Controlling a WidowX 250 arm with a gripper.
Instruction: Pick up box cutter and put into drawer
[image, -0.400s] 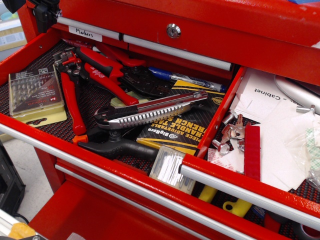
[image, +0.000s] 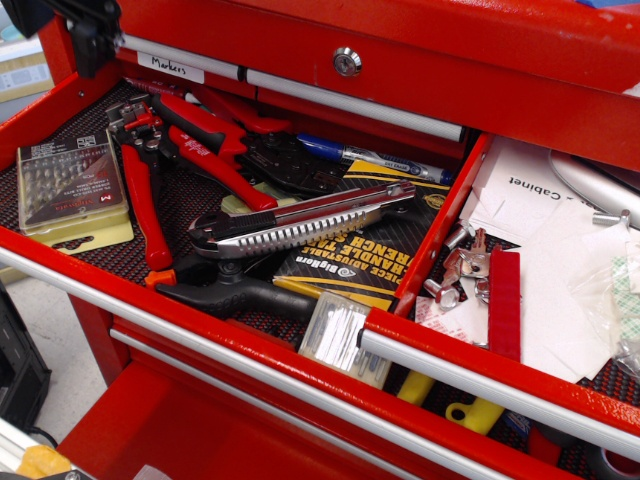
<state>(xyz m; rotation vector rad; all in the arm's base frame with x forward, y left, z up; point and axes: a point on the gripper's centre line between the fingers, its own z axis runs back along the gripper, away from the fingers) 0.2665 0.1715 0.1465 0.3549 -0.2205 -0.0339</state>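
The box cutter (image: 300, 222) is a long silver knife with a ribbed edge, a black end and a thin red strip. It lies slantwise in the wider left drawer, on a black-and-yellow packet (image: 360, 255) and the black pliers handles. The narrower drawer (image: 432, 240) stands open at the right, holding white papers (image: 545, 265), keys (image: 468, 262) and a red strip (image: 504, 300). Only a black part of my gripper (image: 85, 28) shows at the top left corner, far from the knife; its jaws are in view.
The left drawer also holds red-handled pliers (image: 190, 150), a blue marker pen (image: 370, 158), a bit case (image: 68, 188) and a clear packet (image: 335, 335) at the front rim. A closed drawer with a lock (image: 347, 62) runs above.
The black gripper part at the top left has shifted slightly. The box cutter and the other things have not moved.
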